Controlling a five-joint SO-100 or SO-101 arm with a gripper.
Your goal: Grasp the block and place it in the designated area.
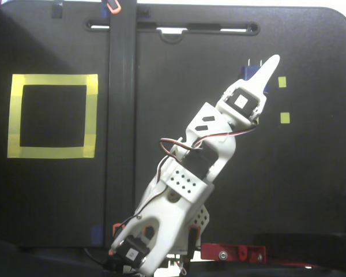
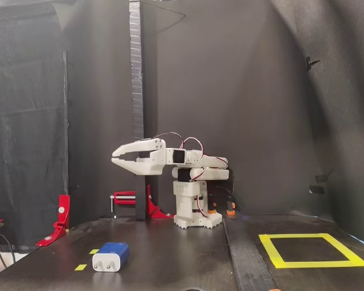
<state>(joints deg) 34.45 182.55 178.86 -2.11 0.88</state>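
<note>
The dark blue block lies on the black table at the front left of a fixed view, prongs end facing the camera. In the other fixed view the block shows partly under the arm's tip. My gripper hangs high above the table, level, jaws together and empty; from above its tip sits over the block. The designated area, a yellow tape square, lies far to the left from above and at the right front in the side view.
Tiny yellow tape squares mark the table by the block. A flat black strip lies on the table between arm and yellow square. Red clamps sit at the table's edge. The arm base stands at the table's edge.
</note>
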